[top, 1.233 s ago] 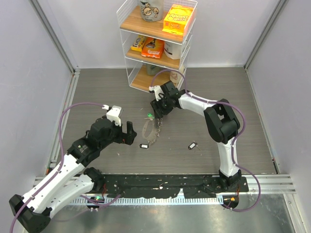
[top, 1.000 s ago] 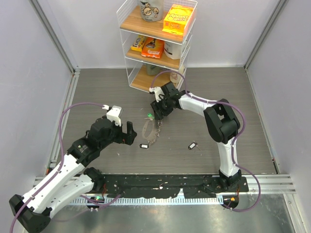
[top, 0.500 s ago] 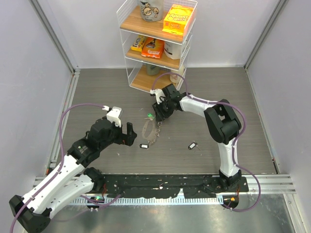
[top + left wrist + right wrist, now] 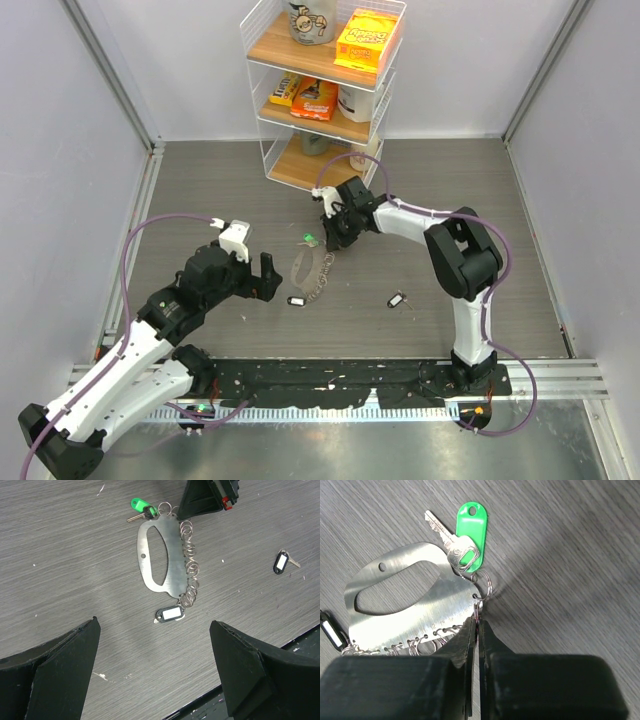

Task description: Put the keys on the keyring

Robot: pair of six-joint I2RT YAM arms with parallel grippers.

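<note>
Keyring (image 4: 176,567): flat brushed-steel plate, oval cutout, split rings along one edge, green tag (image 4: 470,522) at far end. Right end effector (image 4: 477,625) pressed together, pinching ring beside green tag. Left end effector (image 4: 154,624) spread, left of keyring. First key (image 4: 170,614), black-tagged, at keyring's near end; second key (image 4: 281,561) well apart, right of keyring. Tabletop (image 4: 60,555) grey wood-grain.

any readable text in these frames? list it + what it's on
Nothing reads clearly.
Yellow box: red print, blurred.
Mug: dark print, blurred.
Orange packet: print blurred.
Black tags: white inserts blank.
Green tag: no text.
Keyring: fine marks along its edge, too small to read.
</note>
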